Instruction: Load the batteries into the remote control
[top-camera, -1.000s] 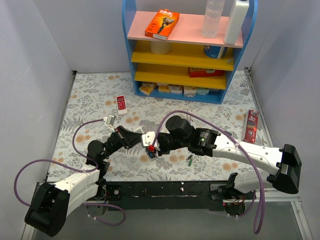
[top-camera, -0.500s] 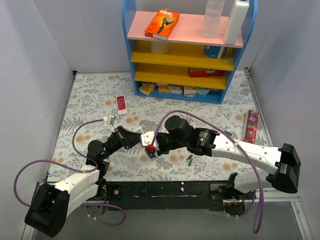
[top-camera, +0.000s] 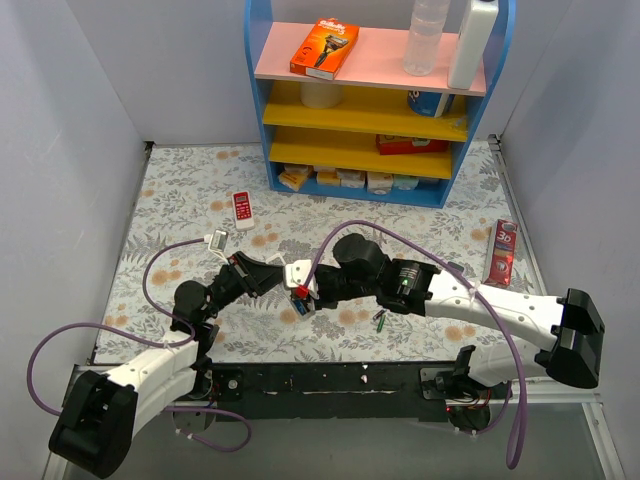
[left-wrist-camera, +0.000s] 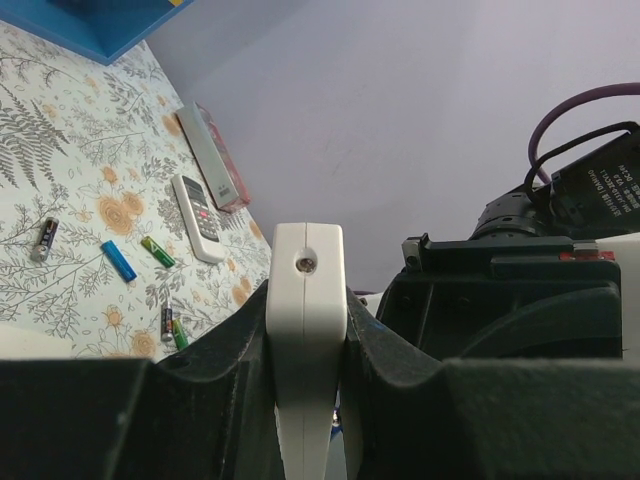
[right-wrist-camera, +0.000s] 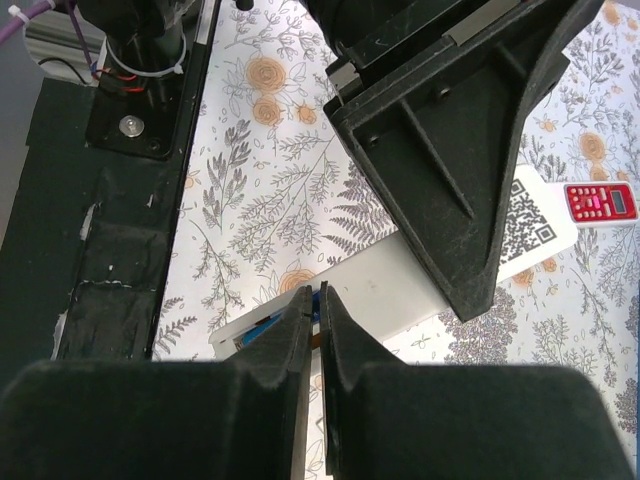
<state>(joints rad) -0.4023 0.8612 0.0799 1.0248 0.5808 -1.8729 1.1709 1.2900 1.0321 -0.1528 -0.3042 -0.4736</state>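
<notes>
My left gripper (top-camera: 262, 277) is shut on the remote control (top-camera: 297, 274), which it holds off the table. In the left wrist view the remote control (left-wrist-camera: 307, 330) stands edge-on between the pads. From the right wrist its white back (right-wrist-camera: 430, 275) shows, with the battery bay open at the near end and a blue battery (right-wrist-camera: 258, 333) lying in it. My right gripper (right-wrist-camera: 313, 298) is shut, its tips right over that bay; a sliver of blue shows between them. Loose batteries lie on the table: blue (left-wrist-camera: 118, 260), green (left-wrist-camera: 157, 251), dark (left-wrist-camera: 43, 238), and a pair (left-wrist-camera: 171, 327).
A blue shelf unit (top-camera: 372, 100) with boxes and bottles stands at the back. A short red-and-white remote (top-camera: 242, 206) lies left of it. A red box (top-camera: 503, 252) lies at the right edge. One battery (top-camera: 380, 319) lies near the front rail (top-camera: 330, 380).
My right gripper's jaws have closed the last bit over the remote's open bay, and that arm has shifted slightly. The left gripper still holds the remote in the same place.
</notes>
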